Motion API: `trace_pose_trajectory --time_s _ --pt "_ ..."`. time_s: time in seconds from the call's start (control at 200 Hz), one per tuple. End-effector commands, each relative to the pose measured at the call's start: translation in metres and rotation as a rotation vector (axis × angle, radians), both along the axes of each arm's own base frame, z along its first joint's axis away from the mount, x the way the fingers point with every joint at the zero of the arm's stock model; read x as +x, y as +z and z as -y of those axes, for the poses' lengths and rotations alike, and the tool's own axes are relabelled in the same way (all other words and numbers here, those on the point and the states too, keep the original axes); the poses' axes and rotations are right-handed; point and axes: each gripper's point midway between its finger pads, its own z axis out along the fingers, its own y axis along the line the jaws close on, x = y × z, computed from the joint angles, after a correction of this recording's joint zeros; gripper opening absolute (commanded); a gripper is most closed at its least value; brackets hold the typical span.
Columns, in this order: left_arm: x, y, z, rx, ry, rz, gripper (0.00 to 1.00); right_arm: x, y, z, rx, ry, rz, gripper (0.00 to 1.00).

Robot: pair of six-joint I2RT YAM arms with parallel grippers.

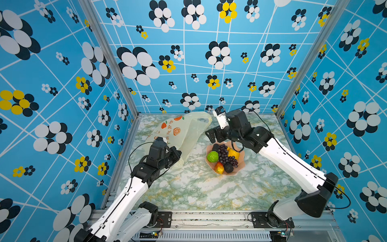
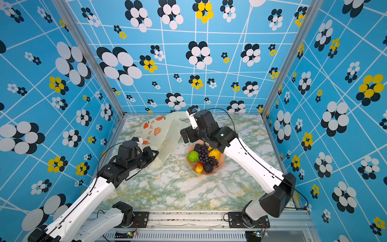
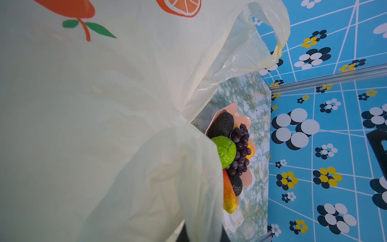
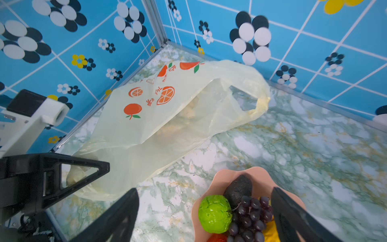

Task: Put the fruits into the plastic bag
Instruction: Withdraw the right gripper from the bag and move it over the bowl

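The plastic bag point(image 1: 186, 130) point(image 2: 165, 132) point(image 4: 167, 121) lies at the back left of the table, pale yellow with orange prints, its mouth partly lifted. My left gripper point(image 1: 177, 156) point(image 2: 154, 154) point(image 3: 201, 235) is shut on the bag's near edge, and the film point(image 3: 104, 115) covers most of the left wrist view. The fruits sit in a pink bowl point(image 1: 240, 168) point(image 4: 217, 182): a lime point(image 1: 212, 156) point(image 4: 214, 213), a grape bunch point(image 1: 225, 156) point(image 4: 251, 218), a dark bumpy oval point(image 1: 228, 168), and yellow point(image 1: 234, 153) and red-yellow point(image 1: 218, 168) pieces. My right gripper point(image 1: 211, 135) point(image 2: 185, 135) point(image 4: 204, 191) hangs open above the bowl's far rim, holding nothing.
Blue flower-patterned walls with metal corner posts point(image 1: 134, 109) close in the marble-look table point(image 1: 199, 188) on three sides. A metal rail point(image 1: 209, 218) runs along the front edge by both arm bases.
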Motion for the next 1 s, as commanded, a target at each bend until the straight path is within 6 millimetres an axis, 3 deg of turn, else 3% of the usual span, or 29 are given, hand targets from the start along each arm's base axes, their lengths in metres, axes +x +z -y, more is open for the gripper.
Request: trace_pose_trajectory --time_s 0.0,0.115,0.145,0.25,0.335,0.685,0.715,0.995 --pt "-0.003 -0.008 -0.004 -0.002 0.015 -0.018 0.0 0.008 0.022 0.023 0.043 -0.103 0.074 0.99" --pt "-0.002 -0.01 -0.003 -0.005 0.011 -0.023 0.0 0.004 0.003 0.056 0.045 -0.204 -0.093 0.99" --pt "-0.001 -0.01 -0.002 -0.006 0.01 -0.024 0.0 0.005 0.007 0.067 0.068 -0.252 -0.139 0.99" --pt "0.0 -0.009 -0.001 -0.01 0.006 -0.025 0.0 -0.004 -0.029 0.104 0.065 -0.41 -0.417 0.99" --pt "0.001 -0.01 0.001 -0.013 0.003 -0.027 0.0 -0.023 -0.057 0.119 0.054 -0.492 -0.661 0.99" --pt "-0.005 -0.014 -0.001 -0.018 0.008 -0.042 0.0 -0.078 -0.119 0.1 0.051 -0.471 -1.04 0.97" --pt "-0.006 -0.015 -0.002 -0.016 0.009 -0.044 0.0 -0.086 -0.132 0.1 0.043 -0.487 -1.073 0.97" --pt "-0.015 -0.017 -0.006 -0.017 0.02 -0.047 0.0 -0.101 -0.165 0.076 0.358 -0.675 -1.161 0.9"
